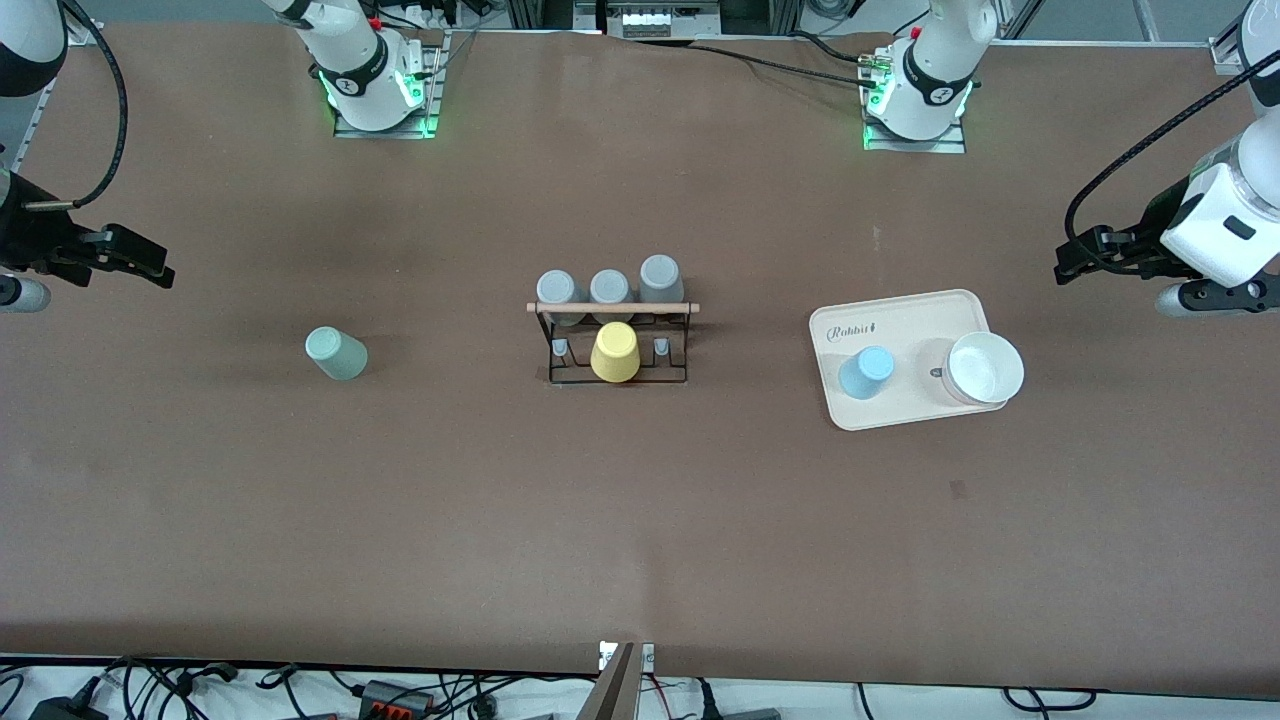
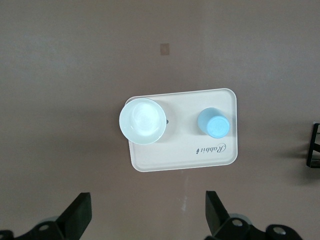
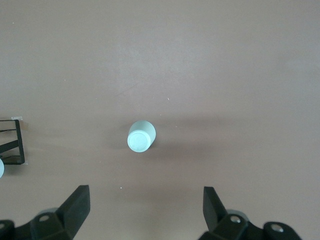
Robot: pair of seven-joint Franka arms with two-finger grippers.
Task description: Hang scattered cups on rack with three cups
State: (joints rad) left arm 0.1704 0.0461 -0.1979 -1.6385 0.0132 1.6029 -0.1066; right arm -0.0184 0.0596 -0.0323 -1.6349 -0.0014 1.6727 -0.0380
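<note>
The pale sage green cup (image 1: 336, 353) stands upside down on the bare table toward the right arm's end; it also shows in the right wrist view (image 3: 141, 136). The light blue cup (image 1: 866, 372) stands upside down on the beige tray (image 1: 905, 312), and also shows in the left wrist view (image 2: 213, 123). The black wire rack (image 1: 618, 342) with its wooden rod stands mid-table and carries three grey cups (image 1: 610, 288) and a yellow cup (image 1: 615, 352). My right gripper (image 1: 140, 258) (image 3: 145, 207) hangs open and empty over the table's right-arm end. My left gripper (image 1: 1075, 258) (image 2: 148, 212) hangs open and empty over the left-arm end.
A white bowl (image 1: 985, 368) sits on the tray beside the blue cup, also in the left wrist view (image 2: 142, 121). Two bare pegs flank the yellow cup on the rack. A corner of the rack shows in both wrist views (image 2: 314, 145) (image 3: 12, 142).
</note>
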